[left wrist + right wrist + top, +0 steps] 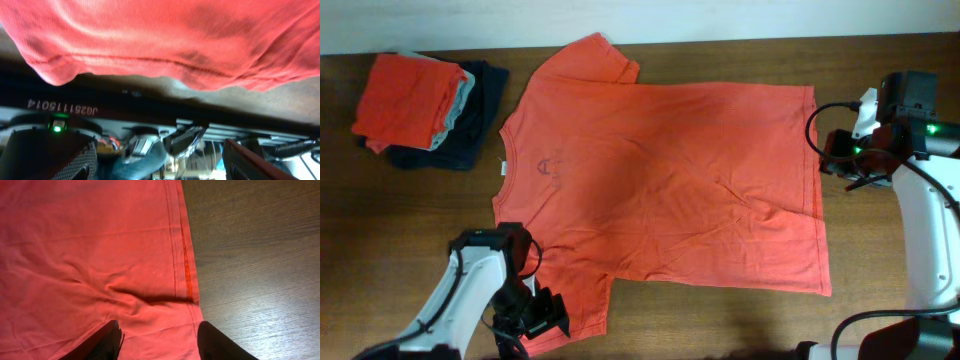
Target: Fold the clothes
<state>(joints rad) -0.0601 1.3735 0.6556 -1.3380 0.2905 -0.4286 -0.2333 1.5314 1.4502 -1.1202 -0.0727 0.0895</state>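
Dark wooden tabletop (880,60), viewed from above. At its near edge, the left gripper (535,322) has its jaws wide apart and holds nothing, at the edge of the near sleeve (582,300). 1 orange-red T-shirt (660,180) lies spread flat across the middle, collar (510,150) toward the left edge and hem (817,190) toward the right edge. Over that hem hovers the right gripper (828,155), jaws part-way apart, with the fabric flat beneath and nothing pinched. At the far left corner, a folded orange-red shirt (405,100) tops a navy garment (480,110). The cloth is judged light, limp and crease-prone. Stitched hem corners and sleeve ends likely offer the firmest pinch.
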